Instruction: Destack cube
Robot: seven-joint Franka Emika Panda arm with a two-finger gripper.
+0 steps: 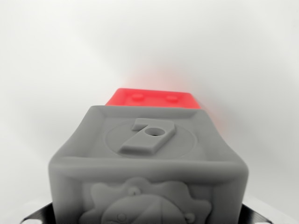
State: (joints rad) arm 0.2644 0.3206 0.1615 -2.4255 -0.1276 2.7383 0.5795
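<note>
A grey cube point(148, 163) fills the lower middle of the wrist view, very close to the camera. Its upper face carries a raised numeral 7 with a small round hole in it, set inside a shallow circular ring. The face turned toward the bottom of the frame shows an embossed, cog-like outline with a rounded figure inside, cut off by the lower edge.

Beyond the grey cube, just past its far edge, a red cube point(152, 99) shows only a thin strip of its top, with two small raised bumps. Whether the two touch cannot be told from here.

The surface point(56, 60) around them is plain white, smooth and evenly lit, fading to soft blur with no seam or wall line visible; a faint pink glow spreads around the red cube.

Dark parts point(39, 215) sit at the bottom corners on either side of the grey cube, likely the gripper; I cannot tell whether its fingers grip the cube or stand apart.
</note>
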